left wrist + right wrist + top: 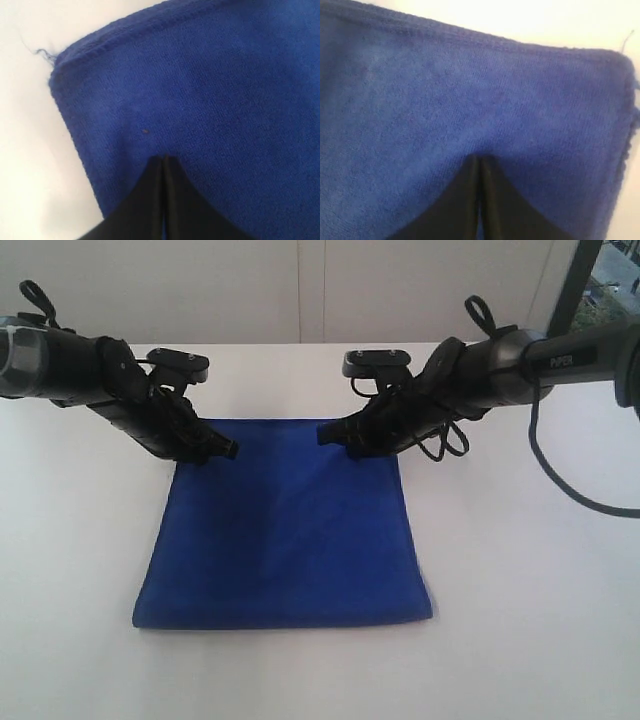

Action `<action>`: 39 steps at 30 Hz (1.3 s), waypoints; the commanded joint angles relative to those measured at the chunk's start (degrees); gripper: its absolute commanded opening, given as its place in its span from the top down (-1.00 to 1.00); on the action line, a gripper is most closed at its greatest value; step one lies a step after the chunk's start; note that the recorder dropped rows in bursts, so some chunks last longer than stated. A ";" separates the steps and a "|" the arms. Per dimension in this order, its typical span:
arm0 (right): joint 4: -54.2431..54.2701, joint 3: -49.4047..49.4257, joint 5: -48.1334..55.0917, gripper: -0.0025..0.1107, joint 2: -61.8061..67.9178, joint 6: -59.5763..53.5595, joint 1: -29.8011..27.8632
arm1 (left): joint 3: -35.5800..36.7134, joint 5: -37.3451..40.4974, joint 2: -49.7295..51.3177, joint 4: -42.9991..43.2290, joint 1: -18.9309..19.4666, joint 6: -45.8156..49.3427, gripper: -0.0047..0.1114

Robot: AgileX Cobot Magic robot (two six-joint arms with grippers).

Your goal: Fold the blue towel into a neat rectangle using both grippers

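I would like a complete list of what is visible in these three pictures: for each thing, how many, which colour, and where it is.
towel: 1, deep blue, lying flat in the middle of the table
loose thread: 1 clearly seen, blue, at the towel corner near the left gripper
table: 1, white, under everything
wall: 1, pale, behind the table
dark post: 1, black, behind the table at the far right
cable: 1, black, hanging from the right arm
left gripper: 1, black, shut, tips on the towel's far left corner
right gripper: 1, black, shut, tips on the towel's far right corner
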 commanded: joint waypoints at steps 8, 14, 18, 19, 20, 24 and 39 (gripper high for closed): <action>-7.70 0.30 15.31 0.91 -16.22 0.20 -0.14 | -0.01 15.59 -12.98 2.10 -0.02 0.02 0.92; -10.15 3.94 29.81 0.91 -20.39 3.57 -0.14 | 2.07 28.06 -18.96 2.10 -0.02 -3.59 0.92; -10.15 9.53 29.61 0.91 -23.04 6.53 -0.14 | 7.13 28.75 -22.49 1.96 -0.61 -6.34 0.92; -10.15 11.10 29.10 0.91 -23.96 6.68 -0.14 | 8.71 28.74 -23.39 1.96 -0.86 -6.45 0.92; -10.15 12.67 28.55 0.91 -24.67 6.92 -0.14 | 9.94 28.74 -24.09 1.67 -0.99 -6.50 0.92; -10.15 17.97 26.68 0.91 -28.67 9.55 -0.02 | 15.27 28.38 -27.33 1.39 -2.75 -6.74 0.92; -6.73 33.16 18.32 0.96 -34.36 12.65 3.66 | 20.20 23.06 -25.37 -0.21 -12.38 -6.11 0.92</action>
